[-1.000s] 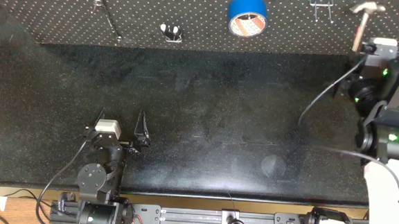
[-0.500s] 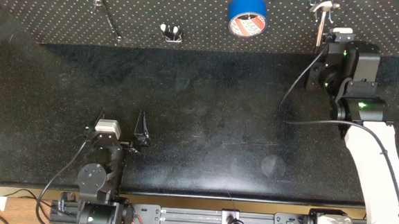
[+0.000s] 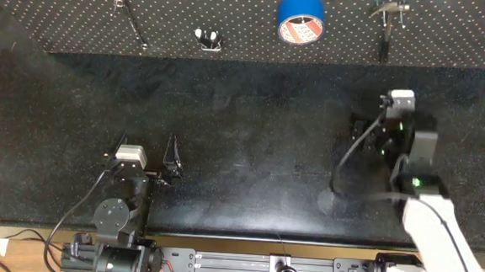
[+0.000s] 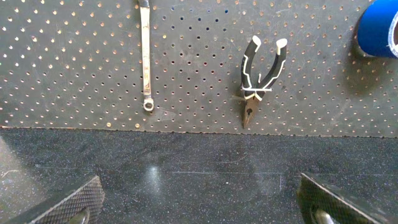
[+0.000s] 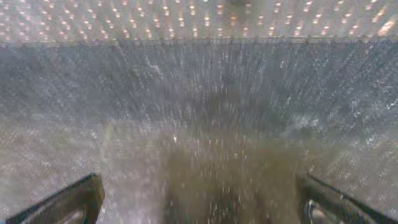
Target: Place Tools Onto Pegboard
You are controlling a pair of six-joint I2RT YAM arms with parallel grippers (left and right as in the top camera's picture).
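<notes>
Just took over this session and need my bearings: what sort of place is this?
Probably a workshop tool bench: a black perforated pegboard holds a silver metal wrench, black-and-white-handled pliers and a blue tape roll, above a dark speckled worktop.

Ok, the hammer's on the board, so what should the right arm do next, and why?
Probably pull the right tool back toward its base and park it, open, as the left tool sits. The hammer hangs on the pegboard, apart from the right tool, which is open and empty. The wrench, pliers and tape hang there too.
</notes>
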